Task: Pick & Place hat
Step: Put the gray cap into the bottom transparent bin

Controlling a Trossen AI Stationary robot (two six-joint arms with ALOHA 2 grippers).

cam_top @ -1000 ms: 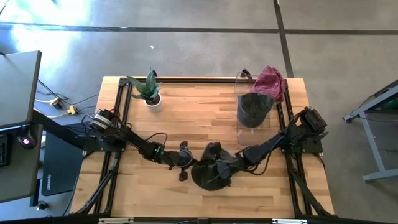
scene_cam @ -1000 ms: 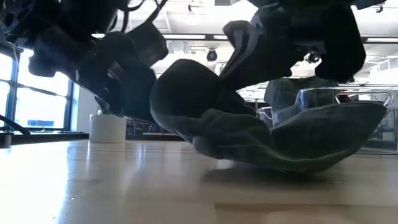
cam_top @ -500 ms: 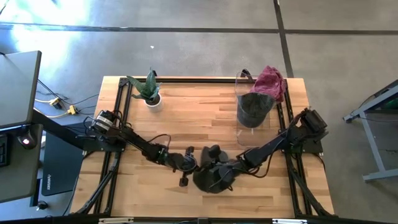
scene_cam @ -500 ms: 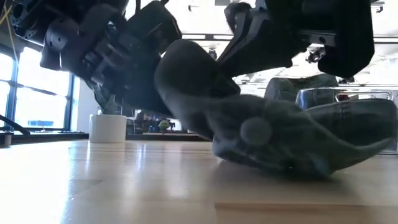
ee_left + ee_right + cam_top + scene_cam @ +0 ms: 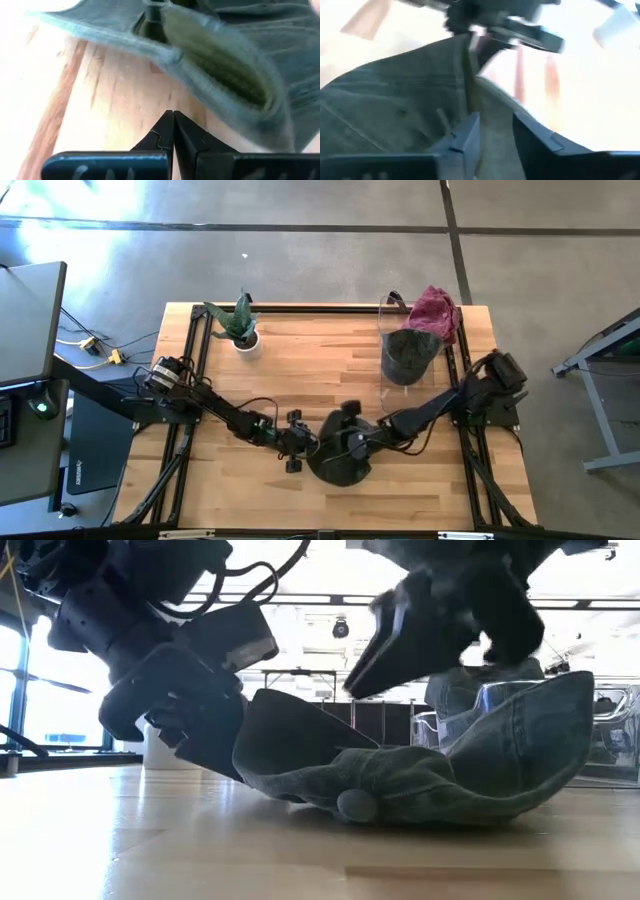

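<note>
A dark grey-green denim hat (image 5: 340, 465) lies near the table's front edge. Its crown is down, and the top button (image 5: 355, 805) is almost on the wood. My left gripper (image 5: 297, 450) stands shut at the hat's left rim (image 5: 262, 735); in the left wrist view its tips (image 5: 173, 117) show against bare wood, short of the hat (image 5: 225, 65). My right gripper (image 5: 352, 442) is open above the hat. A fold of the hat (image 5: 492, 107) shows in the gap between its fingers (image 5: 467, 135). In the low view its finger (image 5: 385, 650) is clear above the cloth. My left gripper is shut beside the hat's left rim, slanting down from the table's left. I cannot tell whether it touches the cloth.
A potted plant (image 5: 240, 330) stands at the far left. At the far right, a clear container (image 5: 408, 355) holds something dark, and a red cloth (image 5: 435, 310) is behind it. The wood is bare in the middle and along the near edge.
The hat was held tilted, with one side raised off the wood. It has turned and sunk, and now lies crown down on the table with its button low. My right gripper now shows above the hat, clear of it.
</note>
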